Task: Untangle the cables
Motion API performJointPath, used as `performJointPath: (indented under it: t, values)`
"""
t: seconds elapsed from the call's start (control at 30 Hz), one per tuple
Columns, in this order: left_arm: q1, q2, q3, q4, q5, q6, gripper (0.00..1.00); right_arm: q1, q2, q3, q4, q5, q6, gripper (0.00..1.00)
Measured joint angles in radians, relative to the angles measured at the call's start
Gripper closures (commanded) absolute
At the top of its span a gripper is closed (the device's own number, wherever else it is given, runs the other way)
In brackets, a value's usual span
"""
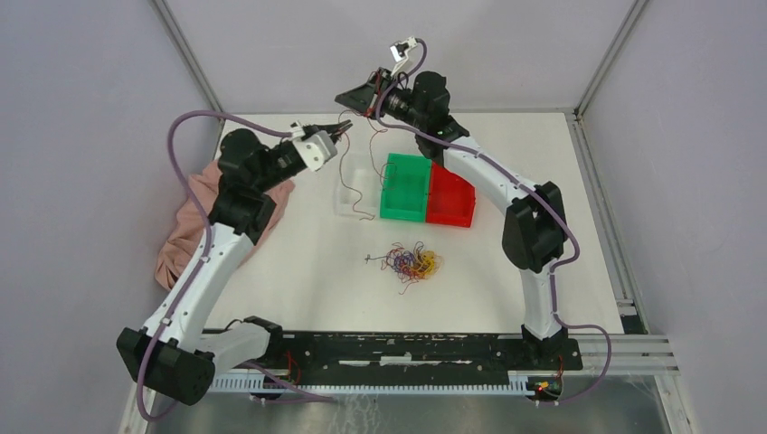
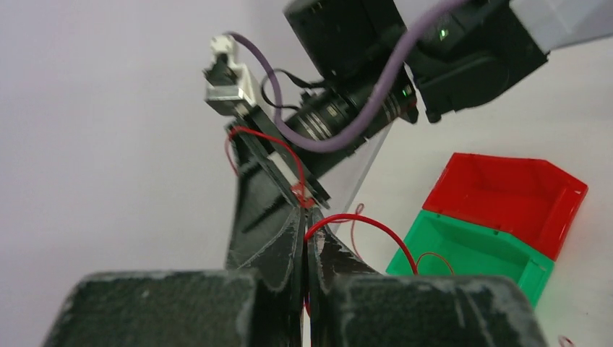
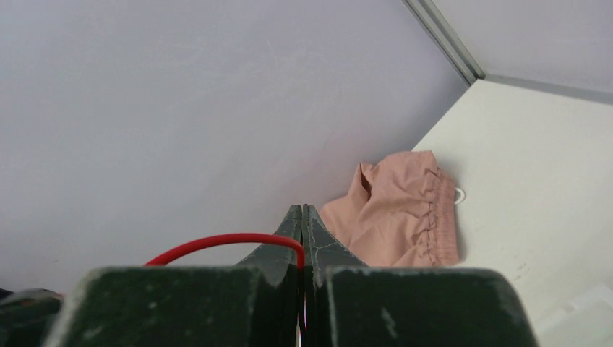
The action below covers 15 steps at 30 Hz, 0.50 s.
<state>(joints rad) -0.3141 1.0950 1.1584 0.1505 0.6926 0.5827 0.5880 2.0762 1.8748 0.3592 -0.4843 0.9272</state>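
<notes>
Left gripper (image 2: 304, 217) pinched shut on a red cable (image 2: 359, 220), right gripper (image 3: 302, 214) clamped on the same cable, both raised over the far side, other cables (image 1: 412, 262) clumped near centre, green bin (image 1: 404, 188) and red bin (image 1: 449, 197) beyond.

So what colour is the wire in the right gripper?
Red wire, clearest in the right wrist view.

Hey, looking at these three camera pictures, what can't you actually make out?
Top view: the clump of cables is too small to count strands or trace knots; neither wrist view shows it.
Right wrist view: the red wire disappears leftward behind the right gripper body.
Top view: the pink cloth is partly covered by the left arm.
Left wrist view: the green bin has its near corner hidden behind the left gripper.
</notes>
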Motion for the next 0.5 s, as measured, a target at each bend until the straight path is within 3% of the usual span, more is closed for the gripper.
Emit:
performJointPath:
  t: [0.23, 0.5]
  values:
    - [-0.106, 0.099, -0.065, 0.029, -0.237, 0.15, 0.97, -0.008, 0.003, 0.044, -0.042, 0.041, 0.012, 1.0]
    - [-0.113, 0.261, -0.085, 0.092, -0.445, 0.175, 0.96, -0.04, 0.037, 0.054, -0.179, 0.121, -0.008, 1.0]
